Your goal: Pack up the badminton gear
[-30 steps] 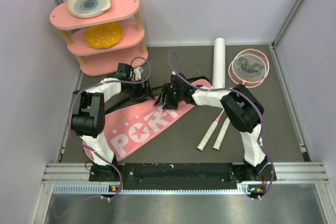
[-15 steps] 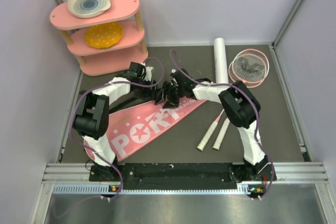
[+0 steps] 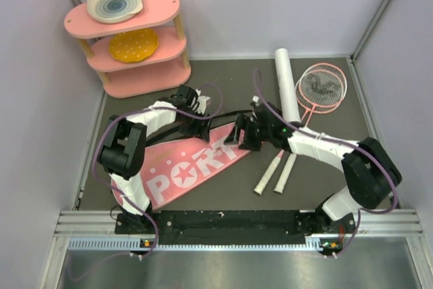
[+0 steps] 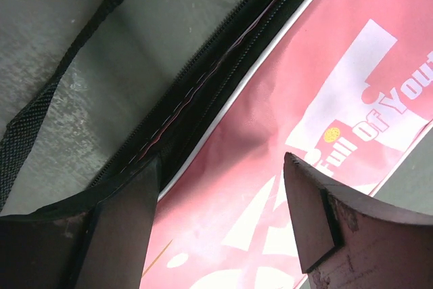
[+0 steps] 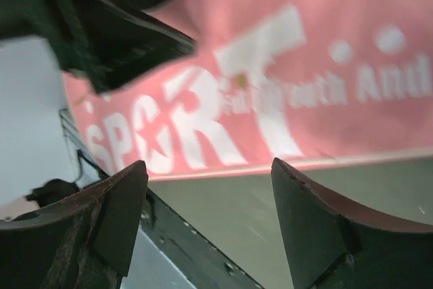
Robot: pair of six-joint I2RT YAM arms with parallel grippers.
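Racket bag [image 3: 177, 170] lay flat on tabletop [image 3: 230, 191], zipper edge under left fingers [image 4: 125, 228], spread, gripping nothing; right fingers [image 5: 311, 235] equally spread above its print. Rackets [image 3: 321, 87] and tube [image 3: 285, 79] sat alongside, probably awaiting an opened bag.

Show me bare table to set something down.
Bare table: the far strip between the pink shelf and the white tube; the near strip between the bag and the racket handles. Crowded: the middle, where the left gripper and right gripper hover over the bag.
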